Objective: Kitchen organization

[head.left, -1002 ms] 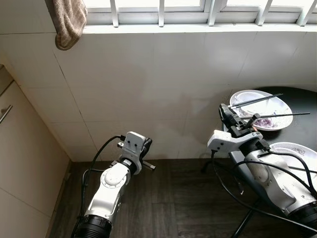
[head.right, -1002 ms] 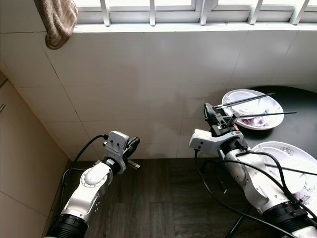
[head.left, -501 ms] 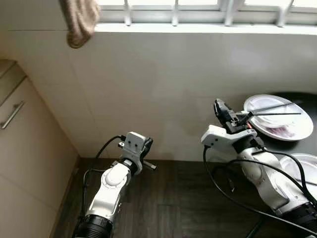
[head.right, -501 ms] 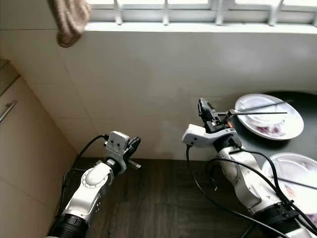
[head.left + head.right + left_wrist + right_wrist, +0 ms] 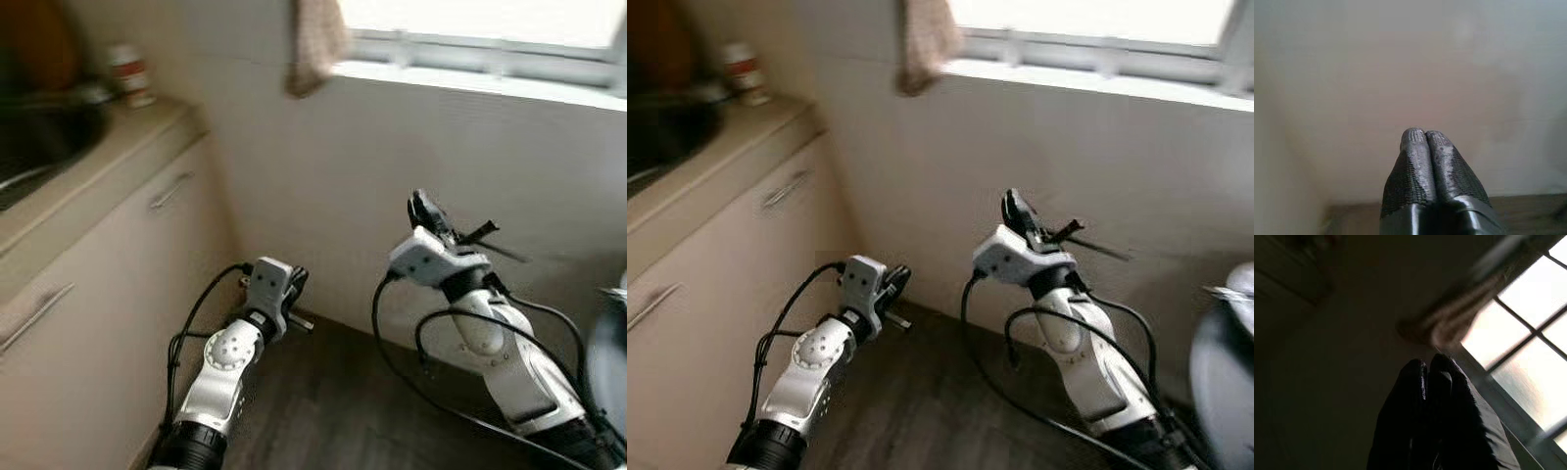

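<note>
Along the left wall ran a counter (image 5: 118, 147) over cabinet doors, a small jar (image 5: 128, 75) near its far edge and something dark at its near end. The left gripper (image 5: 1425, 139) hung low by the cabinet, fingers pressed together on nothing. A cloth (image 5: 315, 34) drooped from the window ledge (image 5: 470, 80). The right gripper (image 5: 1429, 369) was raised toward the wall, clenched on a thin dark stick. I judged the robot mid-turn toward the counter, the stick in its right hand; next it would need to square up and pick a target.
</note>
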`<state>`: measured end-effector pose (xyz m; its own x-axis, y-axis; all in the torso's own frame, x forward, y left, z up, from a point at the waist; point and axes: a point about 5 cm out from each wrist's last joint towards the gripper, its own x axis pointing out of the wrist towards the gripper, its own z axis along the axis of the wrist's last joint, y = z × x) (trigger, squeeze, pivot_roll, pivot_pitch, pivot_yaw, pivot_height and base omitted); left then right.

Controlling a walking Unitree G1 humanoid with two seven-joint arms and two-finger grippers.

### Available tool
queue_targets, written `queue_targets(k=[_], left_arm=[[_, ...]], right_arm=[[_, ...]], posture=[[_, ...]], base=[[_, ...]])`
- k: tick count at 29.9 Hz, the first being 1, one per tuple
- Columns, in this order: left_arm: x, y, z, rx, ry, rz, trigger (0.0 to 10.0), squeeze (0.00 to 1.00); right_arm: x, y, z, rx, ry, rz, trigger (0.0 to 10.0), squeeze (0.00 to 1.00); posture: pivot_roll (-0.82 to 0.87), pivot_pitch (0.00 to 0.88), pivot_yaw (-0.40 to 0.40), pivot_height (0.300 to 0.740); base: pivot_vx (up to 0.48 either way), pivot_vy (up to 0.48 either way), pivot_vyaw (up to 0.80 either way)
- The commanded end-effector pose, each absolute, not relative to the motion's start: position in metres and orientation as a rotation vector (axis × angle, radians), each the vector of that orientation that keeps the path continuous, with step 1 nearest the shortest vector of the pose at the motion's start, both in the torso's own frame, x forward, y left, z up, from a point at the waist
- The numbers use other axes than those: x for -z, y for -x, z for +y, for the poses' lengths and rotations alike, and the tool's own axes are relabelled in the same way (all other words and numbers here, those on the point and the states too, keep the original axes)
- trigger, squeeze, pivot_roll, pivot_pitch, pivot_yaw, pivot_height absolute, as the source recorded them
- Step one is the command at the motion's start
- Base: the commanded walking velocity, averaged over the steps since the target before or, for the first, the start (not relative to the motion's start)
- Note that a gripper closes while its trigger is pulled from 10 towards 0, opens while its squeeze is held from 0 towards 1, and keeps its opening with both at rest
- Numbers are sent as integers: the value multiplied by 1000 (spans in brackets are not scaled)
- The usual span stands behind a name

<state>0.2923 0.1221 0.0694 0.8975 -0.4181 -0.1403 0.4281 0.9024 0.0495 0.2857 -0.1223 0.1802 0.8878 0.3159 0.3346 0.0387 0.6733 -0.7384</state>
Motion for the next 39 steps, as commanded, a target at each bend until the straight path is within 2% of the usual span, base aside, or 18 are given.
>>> queue_targets(k=[1,3,7,17,21,25,31,39], left_arm=[[-74,-294,116,449,-70,104,10000,0],[-74,-294,115,451,-69,102,10000,0],[-75,-294,115,452,-70,100,10000,0],[-80,-296,118,416,-102,43,10000,0],[-115,-301,132,253,-214,-188,10000,0],[-147,-311,131,230,-225,-333,10000,0],[-157,-314,122,244,-211,-384,10000,0],[-158,-311,122,245,-218,-416,10000,0]], right_arm=[[-191,-285,-131,-135,801,-480,10000,0],[-193,-288,-134,-115,686,-444,10000,0],[-191,-290,-136,-106,595,-405,10000,0],[-190,-289,-142,-67,477,-366,10000,0],[-227,-288,-162,108,492,-532,10000,0],[-263,-283,-161,121,469,-695,10000,0],[-280,-281,-141,47,496,-797,10000,0],[-300,-281,-136,42,413,-876,10000,0]], posture=[[56,0,-25,740],[57,0,-25,740],[63,0,-28,740],[63,0,-31,740],[62,0,-31,740],[64,0,-31,740],[67,0,-32,740],[73,0,-35,740]], base=[[0,0,800],[0,0,800],[0,0,800],[0,0,800],[0,0,800],[0,0,800],[0,0,800],[160,0,800]])
